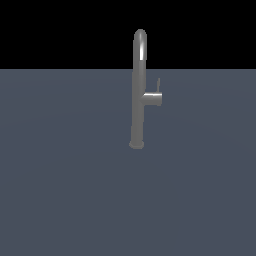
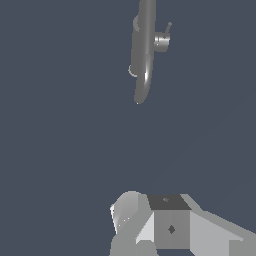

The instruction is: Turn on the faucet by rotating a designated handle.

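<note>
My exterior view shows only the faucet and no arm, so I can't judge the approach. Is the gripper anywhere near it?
Observer: No. In the wrist view the gripper sits well apart from the faucet, with only bare floor between them.
Operator: Can the wrist camera see the handle?
Observer: Yes. The handle shows unblocked, sticking off the end of the side stub.
Operator: Jaws open?
Observer: I can't tell; only part of the gripper shows.
</note>
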